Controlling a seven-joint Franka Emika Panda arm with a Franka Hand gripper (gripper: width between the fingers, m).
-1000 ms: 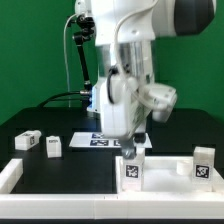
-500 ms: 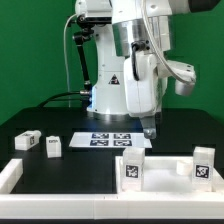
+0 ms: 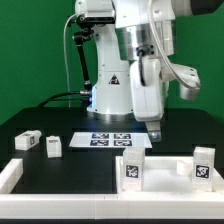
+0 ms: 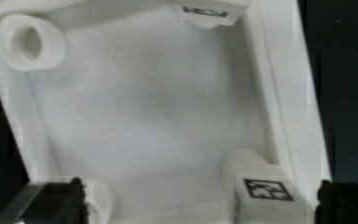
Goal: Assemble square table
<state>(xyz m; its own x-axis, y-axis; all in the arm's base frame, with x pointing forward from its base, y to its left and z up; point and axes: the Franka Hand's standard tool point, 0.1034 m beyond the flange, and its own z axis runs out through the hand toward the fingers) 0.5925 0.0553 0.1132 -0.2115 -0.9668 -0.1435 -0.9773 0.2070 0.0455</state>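
Note:
The white square slab [image 3: 166, 163] lies recess up at the front right of the black table. Two white tagged legs stand upright in it, one [image 3: 132, 170] at its left corner and one [image 3: 203, 165] at its right. Two loose tagged legs [image 3: 27, 141] [image 3: 53, 146] lie on the exterior view's left. My gripper [image 3: 155, 128] hangs above and behind the slab, open and empty. In the wrist view the slab's recess [image 4: 149, 110] fills the frame, with a round screw boss [image 4: 39, 45] and a tagged leg [image 4: 261, 186]. My gripper [image 4: 197, 205] has its dark fingers wide apart.
The marker board [image 3: 110, 140] lies flat behind the slab, under the arm. A long white bar [image 3: 12, 176] edges the workspace at the front left. The robot base [image 3: 108, 95] stands at the back.
My gripper has let go of the left leg standing in the slab, risen, and moved toward the exterior view's right. The leg stays upright.

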